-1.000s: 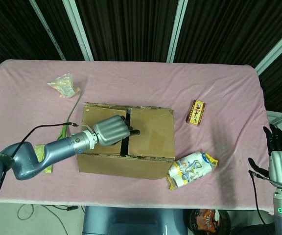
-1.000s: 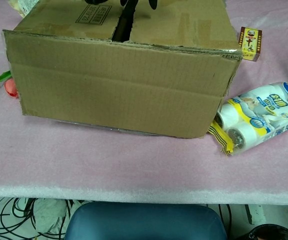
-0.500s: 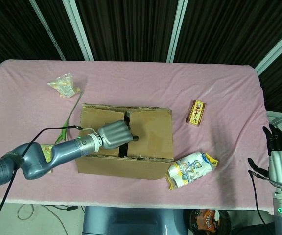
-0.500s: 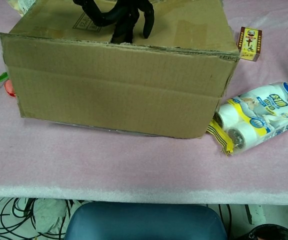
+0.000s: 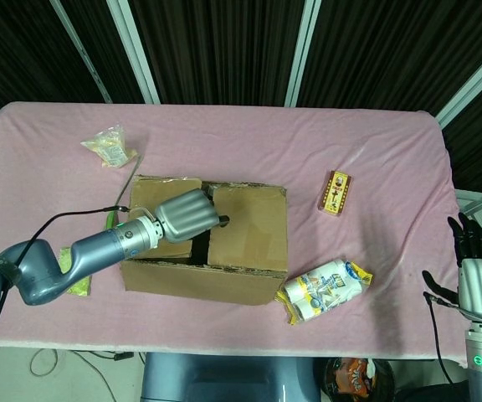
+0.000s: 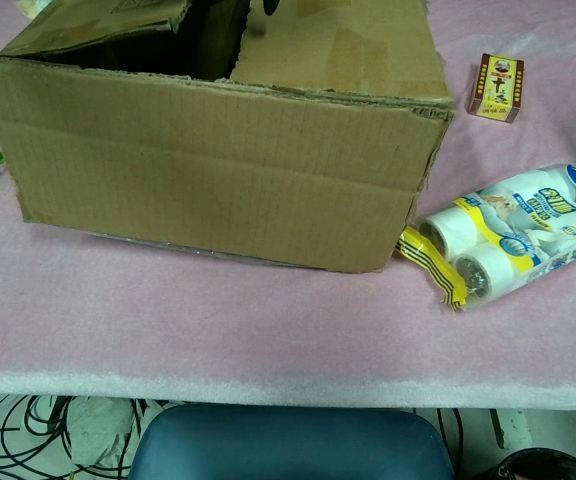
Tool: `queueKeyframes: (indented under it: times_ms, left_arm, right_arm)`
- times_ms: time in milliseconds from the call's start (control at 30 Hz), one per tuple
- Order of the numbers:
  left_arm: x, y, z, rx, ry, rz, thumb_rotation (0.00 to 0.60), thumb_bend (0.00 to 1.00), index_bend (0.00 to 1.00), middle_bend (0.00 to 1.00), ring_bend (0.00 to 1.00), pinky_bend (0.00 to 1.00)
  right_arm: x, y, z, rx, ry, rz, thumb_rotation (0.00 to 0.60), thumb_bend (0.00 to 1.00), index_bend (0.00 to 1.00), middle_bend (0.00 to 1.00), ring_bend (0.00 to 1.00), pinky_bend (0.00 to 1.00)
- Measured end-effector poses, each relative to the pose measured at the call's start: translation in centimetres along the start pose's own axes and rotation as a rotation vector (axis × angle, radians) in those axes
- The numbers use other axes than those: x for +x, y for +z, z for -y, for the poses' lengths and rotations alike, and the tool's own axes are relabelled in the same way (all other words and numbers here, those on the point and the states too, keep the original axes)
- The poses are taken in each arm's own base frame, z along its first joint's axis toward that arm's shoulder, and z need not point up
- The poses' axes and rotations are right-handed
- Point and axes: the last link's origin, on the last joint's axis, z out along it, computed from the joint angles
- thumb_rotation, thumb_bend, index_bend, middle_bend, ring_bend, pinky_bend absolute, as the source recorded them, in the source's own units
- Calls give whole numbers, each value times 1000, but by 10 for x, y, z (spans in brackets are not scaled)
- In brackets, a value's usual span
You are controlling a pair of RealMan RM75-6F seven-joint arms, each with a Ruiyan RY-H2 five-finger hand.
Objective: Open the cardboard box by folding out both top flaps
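Box [image 5: 224, 251] brown cardboard, left flap [image 5: 164, 194] lifted, right flap [image 5: 249, 226] flat.

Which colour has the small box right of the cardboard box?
Red and yellow small box; clearest in chest view.

The left arm [image 5: 57, 266] comes in from the lower left of the head view, bent at the elbow, its grey forearm rising to the right; a black cable [image 5: 74, 219] loops above it to the wrist; the left hand [image 5: 188, 218] is turned back-of-hand up, its fingers [image 5: 216, 221] curled downward at the tips, dark fingertips just showing past the knuckles; whether they grip anything cannot be told. The right hand [image 5: 481, 276] stands upright at the far lower right, holding nothing; its dark fingers [image 5: 467, 238] point up and slightly apart, thumb out to the side; its wrist drops straight below.
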Motion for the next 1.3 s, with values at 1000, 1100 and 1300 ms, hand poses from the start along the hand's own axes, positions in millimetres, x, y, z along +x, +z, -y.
queueKeyframes:
  times_ms: [1000, 1100, 1300]
  left_arm:
    - [40, -90, 30, 107, 74, -90, 600, 923, 342, 604, 489, 476]
    - [36, -103, 33, 122, 77, -76, 600, 923, 342, 604, 489, 476]
    - [27, -126, 38, 148, 77, -58, 600, 923, 342, 603, 489, 477]
  right_arm:
    - [0, -1, 1, 7, -1, -9, 600, 278, 0, 0, 0, 212]
    - [0, -1, 1, 8, -2, -9, 600, 278, 0, 0, 0, 212]
    - [0, -1, 1, 9, -2, -8, 600, 278, 0, 0, 0, 212]
